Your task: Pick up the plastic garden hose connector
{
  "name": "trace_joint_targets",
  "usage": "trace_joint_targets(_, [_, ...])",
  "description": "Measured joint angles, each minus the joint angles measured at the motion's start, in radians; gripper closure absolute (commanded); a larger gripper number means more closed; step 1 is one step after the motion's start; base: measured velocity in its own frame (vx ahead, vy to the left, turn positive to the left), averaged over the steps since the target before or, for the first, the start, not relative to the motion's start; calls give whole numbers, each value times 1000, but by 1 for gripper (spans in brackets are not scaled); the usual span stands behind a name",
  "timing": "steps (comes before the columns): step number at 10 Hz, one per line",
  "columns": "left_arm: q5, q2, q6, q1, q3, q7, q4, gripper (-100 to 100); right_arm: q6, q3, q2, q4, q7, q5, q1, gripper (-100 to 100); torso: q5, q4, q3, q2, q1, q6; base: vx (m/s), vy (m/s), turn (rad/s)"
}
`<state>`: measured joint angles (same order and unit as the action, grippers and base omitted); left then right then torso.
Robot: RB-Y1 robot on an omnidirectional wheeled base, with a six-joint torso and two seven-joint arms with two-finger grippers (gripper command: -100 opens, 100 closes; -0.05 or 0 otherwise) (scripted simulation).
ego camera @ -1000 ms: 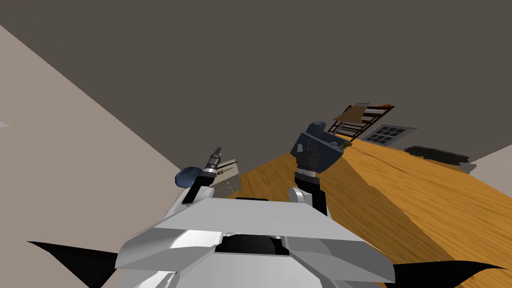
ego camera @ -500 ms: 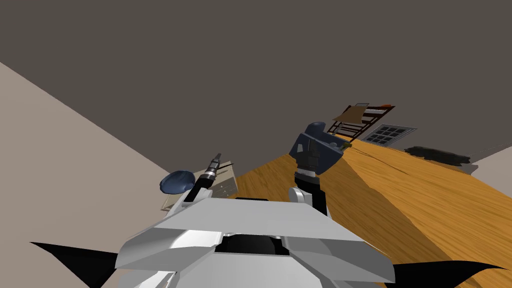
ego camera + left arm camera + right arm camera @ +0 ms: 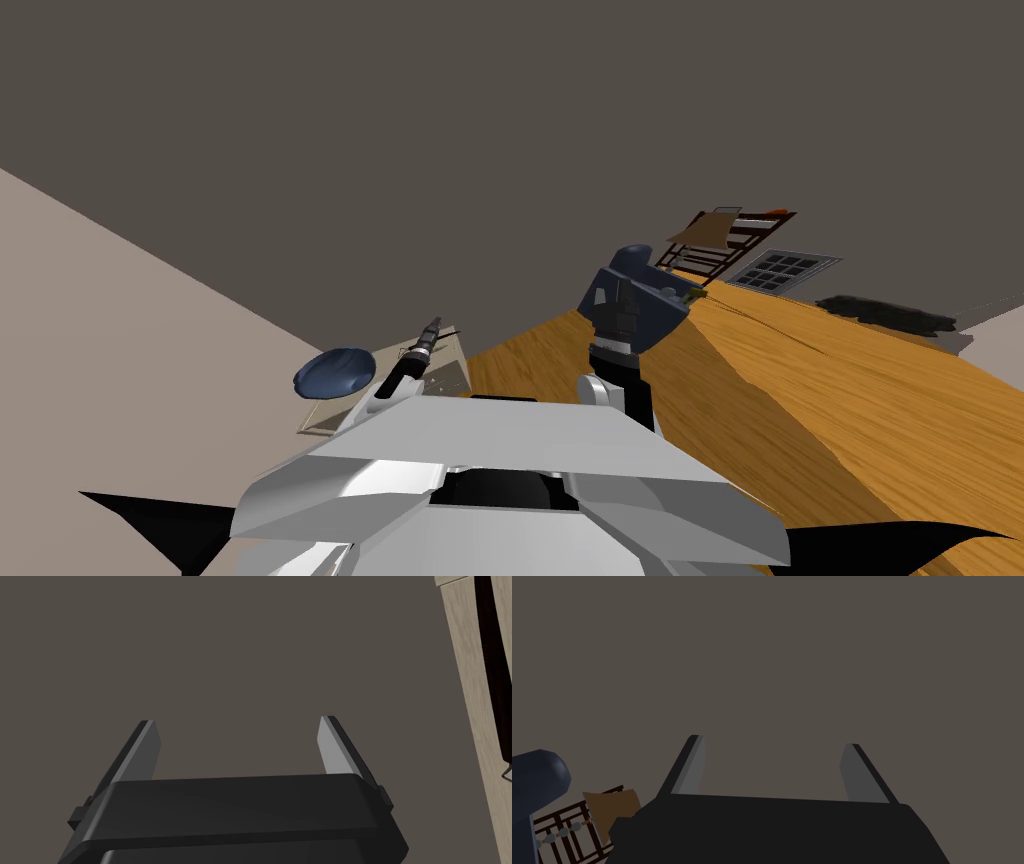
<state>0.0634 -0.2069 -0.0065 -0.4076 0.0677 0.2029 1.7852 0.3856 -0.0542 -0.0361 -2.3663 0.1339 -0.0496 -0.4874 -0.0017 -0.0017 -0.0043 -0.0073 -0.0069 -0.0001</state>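
Note:
My left gripper [image 3: 433, 325] reaches forward over a beige low cabinet [image 3: 445, 372]. In the left wrist view the left gripper [image 3: 240, 726] is open with nothing between its fingers, facing a dark grey wall. A strip of the beige cabinet [image 3: 472, 676] with a long dark object on it lies off to one side of it. My right gripper [image 3: 620, 296] is raised in front of a dark blue armchair [image 3: 655, 300]. In the right wrist view the right gripper [image 3: 774, 743] is open and empty, also facing the dark grey wall.
A dark blue rounded thing [image 3: 335, 372] lies beside the cabinet. Wooden floor [image 3: 800, 390] runs to the right. At the far end are a dark wooden shelf [image 3: 728, 238], a gridded panel [image 3: 785, 268] and a dark mat [image 3: 885, 312]. A beige wall [image 3: 120, 330] stands at the left.
My head view has shifted: the cabinet and the blue thing slid left and down, and more of the cabinet shows. The left gripper sits slightly lower. The right arm is unchanged.

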Motion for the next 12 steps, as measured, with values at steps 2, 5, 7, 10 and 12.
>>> trace_joint_targets(2, [12, 10, 58, 14, 17, -1, -74, -100, 0, 0, 0, 0, 0, 0, 0, 0, 0, 0, -1, -2, 2, 0, 140, -64, 56])
trace_joint_targets(5, [30, 12, 133, 14, 39, -8, -129, -100, 0, 0, 0, 0, 0, 0, 0, 0, 1, 0, 1, 2, 5, 0, 80, -37, 47])
trace_joint_targets(7, [50, 9, 188, 29, 62, -20, -192, -100, 0, 0, 0, 0, 0, 0, 0, 0, 1, 0, 0, 0, 6, 0, 109, -24, 49])
trace_joint_targets(10, [73, -3, 247, 44, 83, -37, -245, -100, 0, 0, 0, 0, 0, 0, 0, 0, 1, 0, 1, 3, 7, 0, 72, -4, 44])
trace_joint_targets(12, [98, -13, 288, 48, 101, -52, -289, -100, 0, 0, 0, 0, 0, 0, 0, 0, 1, 0, 0, 1, 8, 0, 102, -10, 71])
